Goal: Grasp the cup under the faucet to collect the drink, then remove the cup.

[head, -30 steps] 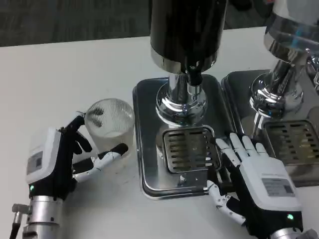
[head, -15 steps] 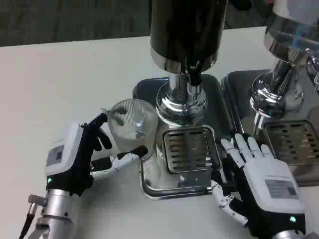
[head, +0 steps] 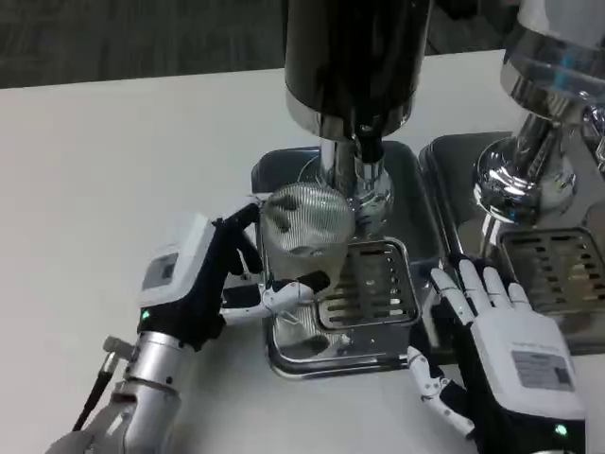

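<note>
1. Head view: the left hand (head: 203, 284) grips the clear ribbed plastic cup (head: 304, 235), fingers (head: 293, 290) wrapped round its side wall, over the left edge of the steel drip tray (head: 284, 355), just left of the black faucet spout (head: 369, 147).
2. The cup looks light, thin, easily crushed and slippery; hold mid-wall, gently.
3. The right hand (head: 515, 364) rests near-right on the white worktop (head: 113, 170), fingers spread, holding nothing.

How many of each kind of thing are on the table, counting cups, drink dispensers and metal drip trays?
Cups: 1, the clear ribbed cup held by the left hand.
Drink dispensers: 2, the black one and the silver one.
Drip trays: 2, and.
Total: 5.
</note>
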